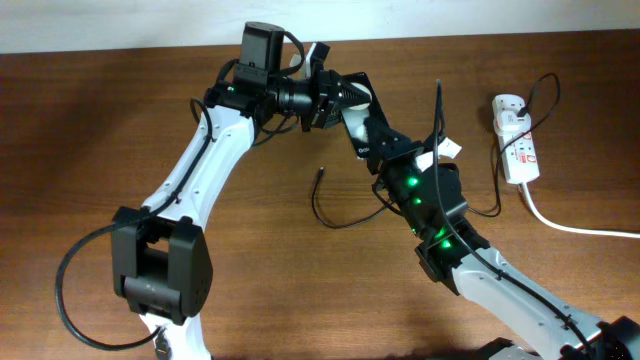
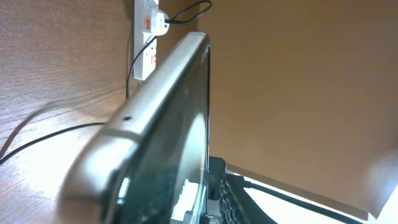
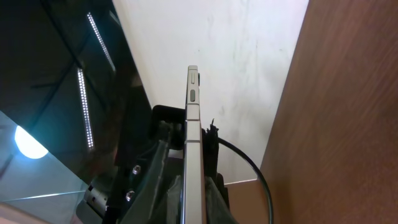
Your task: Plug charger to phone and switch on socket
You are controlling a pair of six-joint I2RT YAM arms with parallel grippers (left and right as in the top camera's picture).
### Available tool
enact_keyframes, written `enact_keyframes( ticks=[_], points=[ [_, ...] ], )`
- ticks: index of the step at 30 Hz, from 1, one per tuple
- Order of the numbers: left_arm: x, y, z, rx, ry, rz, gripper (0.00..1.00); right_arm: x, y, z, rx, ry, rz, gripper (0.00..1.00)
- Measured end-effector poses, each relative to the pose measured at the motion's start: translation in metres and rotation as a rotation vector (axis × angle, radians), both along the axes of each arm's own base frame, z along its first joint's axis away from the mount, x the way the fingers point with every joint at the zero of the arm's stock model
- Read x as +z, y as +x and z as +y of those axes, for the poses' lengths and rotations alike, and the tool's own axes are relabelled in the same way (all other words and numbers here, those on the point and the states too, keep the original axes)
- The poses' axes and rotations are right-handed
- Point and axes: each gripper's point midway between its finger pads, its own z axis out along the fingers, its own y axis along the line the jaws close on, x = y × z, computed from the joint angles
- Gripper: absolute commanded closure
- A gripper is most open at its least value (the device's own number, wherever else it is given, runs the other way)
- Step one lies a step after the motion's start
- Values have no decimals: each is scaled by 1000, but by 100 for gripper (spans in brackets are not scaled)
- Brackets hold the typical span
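The phone (image 3: 193, 143) is held edge-on in the air, its silver rim showing in the right wrist view and in the left wrist view (image 2: 161, 112). My left gripper (image 2: 205, 202) is still closing and my right gripper (image 3: 194, 202) is shut on it. In the overhead view the two grippers meet at the back centre, the left (image 1: 318, 98) and the right (image 1: 362, 125), and the phone is mostly hidden between them. The charger (image 1: 330, 215), a thin black cable, lies on the table with its tip (image 1: 320, 172) free. The white socket (image 1: 515, 140) lies at the right and also shows in the left wrist view (image 2: 148, 43).
The thick white cord (image 1: 580, 228) runs from the socket off the right edge. The charger's cable loops up to a plug on the socket (image 1: 527, 105). The wooden table's back edge (image 1: 120, 45) meets a white wall just behind the grippers.
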Motion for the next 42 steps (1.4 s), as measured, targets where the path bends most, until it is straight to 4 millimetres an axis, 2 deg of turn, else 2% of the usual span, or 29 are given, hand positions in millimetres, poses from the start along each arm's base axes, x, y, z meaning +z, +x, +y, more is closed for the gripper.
enact_keyframes(
  ticks=[9, 13, 18, 21, 25, 30, 33, 39, 42],
  points=[
    [-1, 1, 1, 10, 7, 4, 80, 1, 0, 0, -6, 4, -4, 96],
    [-2, 2, 1, 17, 11, 7, 89, 2, 0, 0, -11, 14, -2, 96],
    [-1, 3, 0, 16, 6, 5, 89, 3, 0, 0, -14, 60, 13, 96],
    [-1, 3, 0, 20, 5, 17, 95, 3, 0, 0, -15, 66, 15, 96],
    [-1, 3, 1, 32, 6, 46, 100, 3, 1, -1, -17, 64, 15, 84],
    [-4, 4, 1, 59, 17, 93, 100, 3, 0, 0, -14, 19, -3, 77],
    [-6, 7, 2, 81, 29, 96, 100, 3, -2, 5, 7, 8, -6, 64],
    [-8, 10, 3, 100, 42, 95, 100, 2, -3, 7, 15, 4, -3, 59],
    [-16, 16, 7, 137, 86, 74, 100, -11, -3, 7, 15, -24, 40, 57]
  ],
)
